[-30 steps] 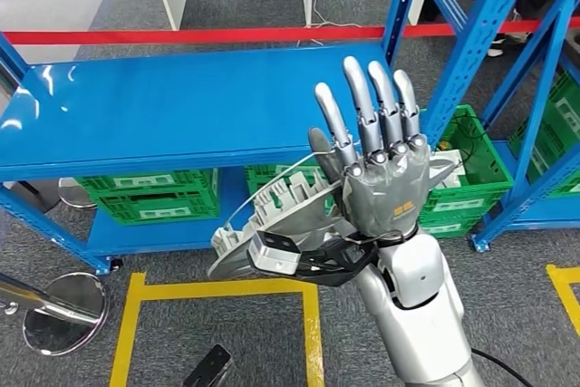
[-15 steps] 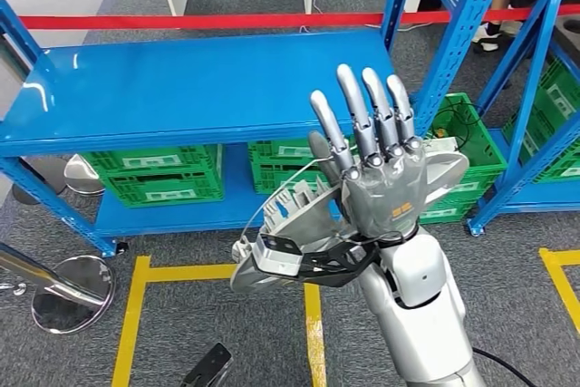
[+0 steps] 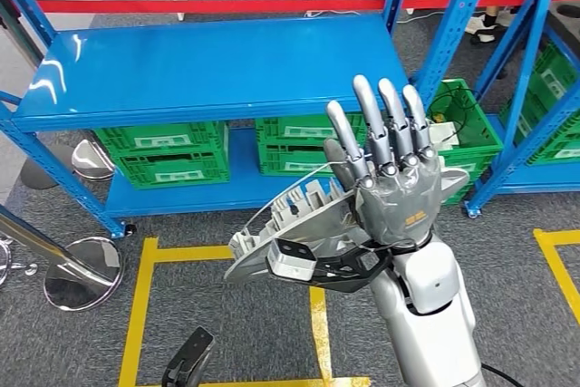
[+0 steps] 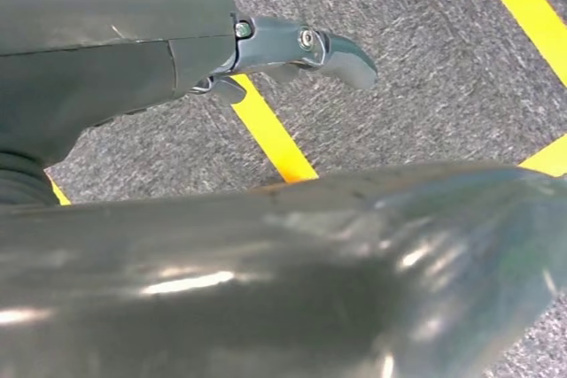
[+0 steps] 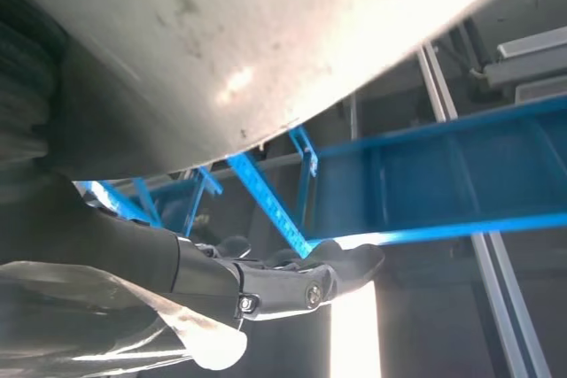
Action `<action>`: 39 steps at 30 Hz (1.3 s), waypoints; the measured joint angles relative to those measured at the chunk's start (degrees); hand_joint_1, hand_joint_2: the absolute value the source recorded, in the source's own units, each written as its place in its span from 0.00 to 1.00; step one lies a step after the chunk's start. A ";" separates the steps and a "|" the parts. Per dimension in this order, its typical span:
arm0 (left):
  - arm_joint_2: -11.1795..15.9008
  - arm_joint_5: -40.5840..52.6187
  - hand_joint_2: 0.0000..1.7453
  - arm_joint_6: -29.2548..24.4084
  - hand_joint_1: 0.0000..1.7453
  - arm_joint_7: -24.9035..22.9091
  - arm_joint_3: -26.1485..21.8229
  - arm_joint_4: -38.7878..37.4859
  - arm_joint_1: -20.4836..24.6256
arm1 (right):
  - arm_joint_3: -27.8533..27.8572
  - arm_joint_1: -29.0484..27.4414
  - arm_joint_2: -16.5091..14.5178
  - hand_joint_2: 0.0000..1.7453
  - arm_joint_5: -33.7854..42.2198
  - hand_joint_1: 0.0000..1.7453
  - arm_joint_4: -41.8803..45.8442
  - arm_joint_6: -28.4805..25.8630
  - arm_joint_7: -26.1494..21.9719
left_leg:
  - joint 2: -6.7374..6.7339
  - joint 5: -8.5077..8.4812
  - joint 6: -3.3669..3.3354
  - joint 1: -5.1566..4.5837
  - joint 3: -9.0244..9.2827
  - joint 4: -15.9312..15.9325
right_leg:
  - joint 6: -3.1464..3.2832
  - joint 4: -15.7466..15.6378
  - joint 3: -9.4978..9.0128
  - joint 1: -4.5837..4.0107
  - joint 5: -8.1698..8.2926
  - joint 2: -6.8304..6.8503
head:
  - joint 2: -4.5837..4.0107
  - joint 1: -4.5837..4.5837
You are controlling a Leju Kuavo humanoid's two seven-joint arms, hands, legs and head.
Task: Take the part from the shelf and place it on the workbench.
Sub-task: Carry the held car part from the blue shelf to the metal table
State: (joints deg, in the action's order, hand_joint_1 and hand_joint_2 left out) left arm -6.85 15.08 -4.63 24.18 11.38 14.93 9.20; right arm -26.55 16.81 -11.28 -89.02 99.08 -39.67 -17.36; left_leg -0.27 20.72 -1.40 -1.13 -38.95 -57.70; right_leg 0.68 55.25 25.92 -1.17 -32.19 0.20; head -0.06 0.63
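My right hand (image 3: 397,192) is raised in front of me in the head view, back toward the camera, fingers stretched upward. It holds the part (image 3: 301,219), a flat grey cast-metal piece with ribs and a thin wire loop, which sticks out to the left of the palm. In the right wrist view the part's pale underside (image 5: 234,33) lies across the hand, above the thumb (image 5: 287,285). The blue shelf (image 3: 205,70) stands behind, its top board bare. My left hand (image 4: 134,50) hangs over the grey floor, one finger straight, holding nothing.
Green crates (image 3: 164,153) sit on the shelf's lower board and another (image 3: 472,124) under the right-hand rack. A red barrier tape (image 3: 205,6) runs behind. Yellow floor tape (image 3: 226,251), a round metal stand base (image 3: 82,274) and a dark object (image 3: 188,360) lie below.
The whole picture has shifted, so the camera has moved; the shelf now sits higher and slightly more to the right. My right hand keeps the same hold on the part.
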 joint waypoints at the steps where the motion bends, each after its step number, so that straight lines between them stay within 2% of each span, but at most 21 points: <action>1: 0.21 -0.05 0.00 -0.05 0.00 0.02 -0.21 0.01 0.05 | 0.10 -0.13 0.00 1.00 0.00 0.00 0.00 0.00 0.00 | 0.04 -0.17 0.33 0.06 -0.29 0.19 | -0.03 -0.26 0.37 0.10 0.66 0.05 | 0.00 0.03; 3: 0.58 -0.08 0.00 -0.07 0.00 -0.02 -0.46 0.01 0.05 | 0.31 -0.40 -0.02 1.00 -0.01 0.00 0.00 0.00 -0.03 | 0.17 2.51 1.17 0.17 -0.99 -1.36 | 0.37 -0.57 1.43 0.51 2.21 0.24 | 0.00 -0.08; 6: 0.90 0.04 0.00 -0.04 0.00 -0.16 -0.51 0.02 0.15 | 0.59 -0.58 -0.06 1.00 -0.01 0.00 0.00 0.01 -0.42 | 0.21 10.84 2.35 0.98 -2.81 -11.67 | 0.78 0.06 3.58 0.81 3.78 0.39 | 0.00 -0.26; 7: 0.98 0.16 0.00 0.01 0.00 -0.27 -0.51 0.02 0.18 | 0.78 -0.70 -0.07 1.00 -0.02 0.00 0.00 0.01 -0.73 | 0.21 12.08 2.66 1.27 -3.14 -15.25 | 0.71 0.53 4.53 0.91 4.19 0.43 | -0.01 -0.25; 9: 1.08 0.41 0.00 0.14 0.00 -0.53 -0.51 0.02 0.20 | 1.28 -1.01 -0.10 1.00 -0.02 0.00 0.02 0.01 -1.38 | 0.20 10.74 3.25 1.80 -1.79 -17.68 | 0.40 1.79 6.60 1.24 4.81 0.48 | -0.01 -0.27; 11: 1.09 0.54 0.00 0.20 0.00 -0.67 -0.51 0.07 0.27 | 1.67 -1.21 -0.18 1.00 -0.02 0.00 0.19 0.00 -1.70 | 0.21 8.16 3.84 2.34 2.66 -12.45 | -0.08 3.27 8.52 1.61 5.18 0.47 | 0.00 -0.30; 12: 1.09 0.56 0.00 0.20 0.00 -0.68 -0.51 0.11 0.36 | 1.79 -1.24 -0.25 1.00 -0.02 0.00 0.36 0.00 -1.75 | 0.31 8.13 3.97 2.41 5.28 -8.47 | -0.37 3.99 9.34 1.66 5.34 0.43 | 0.00 -0.33; 14: 1.08 0.57 0.00 0.21 0.00 -0.70 -0.51 0.20 0.56 | 1.98 -1.30 -0.47 1.00 -0.02 0.00 0.74 0.00 -1.81 | 0.54 9.52 3.49 2.29 8.37 -2.91 | -1.13 4.77 10.58 1.63 6.10 0.37 | 0.01 -0.39; 17: 1.07 0.58 0.00 0.24 0.00 -0.80 -0.51 0.23 0.61 | 2.33 -1.47 -0.61 1.00 -0.01 0.00 0.94 0.00 -1.86 | 0.57 9.05 1.74 2.01 7.83 -1.56 | -2.46 4.81 11.66 1.79 6.86 0.24 | 0.01 -0.42; 19: 1.07 0.63 0.00 0.25 0.00 -0.88 -0.51 0.25 0.62 | 2.61 -1.58 -0.61 1.00 0.00 0.00 0.95 0.00 -1.82 | 0.36 7.71 0.59 2.07 6.60 -1.29 | -2.99 7.51 12.83 1.91 3.13 0.02 | 0.01 -0.14; 21: 1.06 0.82 0.00 0.29 0.00 -0.97 -0.51 0.26 0.69 | 2.79 -1.68 -0.61 1.00 0.00 0.00 0.95 0.00 -1.79 | 0.25 6.32 0.00 1.87 4.98 -1.30 | -3.15 13.89 14.21 1.90 -2.72 -0.07 | 0.01 0.25; 22: 1.05 0.97 0.00 0.33 0.00 -0.99 -0.51 0.26 0.68 | 2.88 -1.76 -0.61 1.00 0.00 0.00 0.96 0.00 -1.83 | 0.23 5.62 -0.08 1.73 4.08 -1.33 | -3.16 17.12 14.48 1.86 -4.36 -0.07 | 0.02 0.33; 23: 1.05 1.14 0.00 0.38 0.00 -1.01 -0.51 0.26 0.67 | 2.99 -1.89 -0.61 1.00 0.00 0.00 1.02 0.00 -1.97 | 0.20 4.90 -0.13 1.59 3.15 -1.36 | -3.09 19.36 14.30 1.82 -4.62 -0.07 | 0.02 0.38; 25: 1.05 1.40 0.00 0.44 0.00 -1.01 -0.50 0.26 0.65 | 3.17 -2.14 -0.62 1.00 0.00 0.00 1.29 0.00 -2.31 | 0.17 3.47 -0.11 1.34 1.33 -1.43 | -2.69 19.13 11.82 1.72 -1.56 -0.08 | 0.02 0.40; 27: 1.00 1.56 0.00 0.44 0.00 -1.01 -0.49 0.27 0.62 | 3.23 -2.22 -0.86 1.00 0.00 0.00 1.79 0.00 -2.69 | 0.22 2.07 0.10 1.14 -0.16 -1.48 | -1.85 12.43 6.19 1.40 0.75 -0.11 | 0.02 0.41; 29: 0.92 1.60 0.00 0.39 0.00 -0.98 -0.49 0.28 0.61 | 3.24 -2.18 -1.39 1.00 -0.01 0.00 2.39 -0.01 -3.09 | 0.25 0.67 0.59 1.10 -0.95 -1.38 | -1.22 4.13 0.71 1.00 -0.58 -0.14 | 0.02 0.37; 30: 0.88 1.54 0.00 0.36 0.00 -0.96 -0.49 0.28 0.59 | 3.25 -2.15 -1.63 1.00 -0.01 0.00 2.63 -0.02 -3.27 | 0.24 -0.08 0.94 1.17 -1.11 -1.11 | -1.07 1.77 -0.48 0.81 -1.36 -0.17 | 0.02 0.39; 32: 0.88 1.38 0.00 0.35 0.00 -0.92 -0.49 0.28 0.46 | 3.26 -2.14 -1.90 1.00 -0.01 0.00 2.85 -0.02 -3.49 | 0.29 -1.12 1.69 1.34 -1.36 -0.42 | -0.85 0.65 0.03 0.75 -0.52 -0.06 | 0.01 0.44; 34: 0.90 1.28 0.00 0.35 0.00 -0.88 -0.49 0.28 0.17 | 3.31 -2.18 -2.13 1.00 -0.01 0.00 2.90 -0.02 -3.58 | 0.39 2.14 2.32 1.44 -1.95 -2.02 | -0.13 0.39 1.02 0.99 1.17 0.16 | 0.00 0.28; 37: 0.91 1.25 0.00 0.35 0.00 -0.85 -0.49 0.28 -0.05 | 3.43 -2.27 -2.36 1.00 -0.02 0.00 2.96 -0.02 -3.61 | 0.40 11.26 3.04 1.69 -3.22 -12.16 | 0.52 0.82 3.66 1.07 3.56 0.31 | 0.00 -0.04; 39: 0.91 1.24 0.00 0.35 0.00 -0.84 -0.49 0.28 -0.06 | 3.49 -2.37 -2.39 1.00 -0.02 0.00 2.98 -0.02 -3.62 | 0.40 11.35 3.30 1.70 -2.81 -17.50 | 0.51 1.67 6.15 1.03 4.83 0.40 | -0.01 -0.03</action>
State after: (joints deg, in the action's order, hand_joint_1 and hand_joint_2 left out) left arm -5.95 16.32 -4.28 23.34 10.88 15.21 9.14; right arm -23.05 14.44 -13.67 -89.05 102.06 -39.69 -20.98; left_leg 0.13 32.07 1.90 0.57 -41.76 -75.20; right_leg 1.19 56.92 32.07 -0.14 -27.35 0.59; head -0.07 0.60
